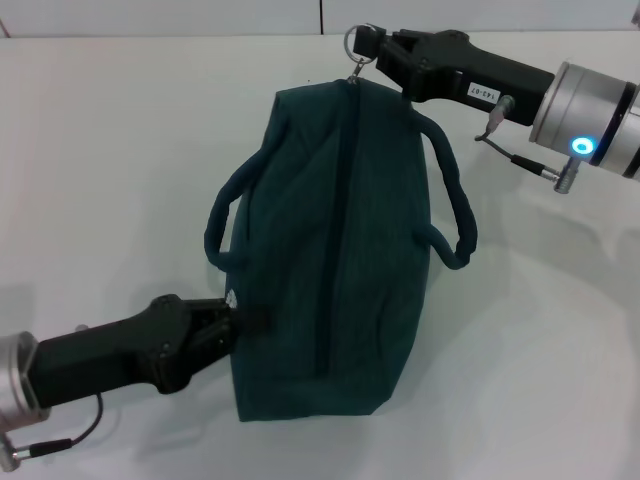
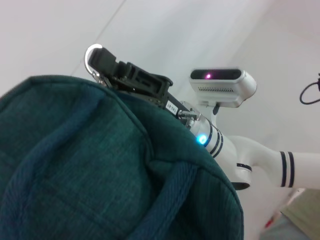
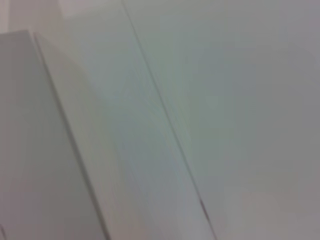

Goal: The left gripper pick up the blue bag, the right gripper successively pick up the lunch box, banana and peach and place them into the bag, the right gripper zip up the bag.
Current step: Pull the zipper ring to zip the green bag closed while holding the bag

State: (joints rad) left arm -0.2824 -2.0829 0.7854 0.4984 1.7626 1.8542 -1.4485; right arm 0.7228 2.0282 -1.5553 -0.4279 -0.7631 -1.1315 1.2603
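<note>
Lowest in the head view and nearest the camera, the left gripper [image 1: 235, 322] has its black fingers clamped on the lower left side of the blue bag [image 1: 335, 250], a large dark teal fabric bag with two loop handles lying at the centre of the frame on the white table [image 1: 110, 150]. At the upper edge, the right gripper [image 1: 368, 45] has its fingers closed on the metal ring zipper pull [image 1: 354, 42] at the bag's far end; the left wrist view shows the same ring [image 2: 92, 55] pinched above the fabric.

The zipper seam looks shut along the whole top, and no lunch box, banana or peach is visible on the table, so I judge the packing done and the zipping at or near its end. Letting go seems all that remains.

The ring sits close to the frame's top edge. Bare table lies open left and right of the bag.
</note>
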